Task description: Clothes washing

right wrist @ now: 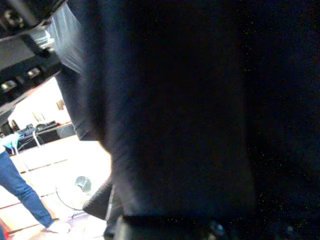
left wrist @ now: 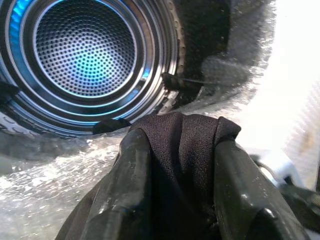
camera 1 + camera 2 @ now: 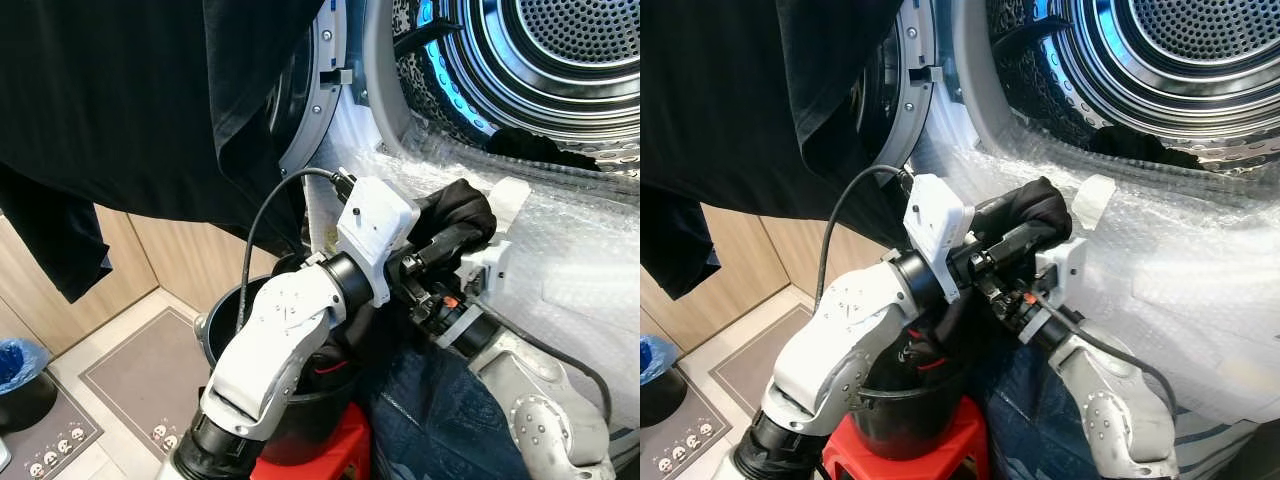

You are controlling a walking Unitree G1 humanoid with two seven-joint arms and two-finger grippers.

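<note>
A large black garment (image 3: 150, 110) hangs at ten o'clock, draped over the open washer door (image 3: 310, 100). Below it, at seven o'clock, a black bucket (image 3: 225, 330) sits on a red stool (image 3: 320, 450). At the centre, the left claw (image 3: 455, 235) is closed on a bunched black cloth (image 2: 180, 150), pinched between its two fingers (image 2: 132, 175) just before the drum (image 3: 540, 50) at one o'clock, whose mouth is lined with bubble wrap (image 3: 590, 250). The right claw (image 3: 455, 300) lies just under the left, against dark blue fabric (image 3: 440, 410); whether it is open or closed cannot be told.
</note>
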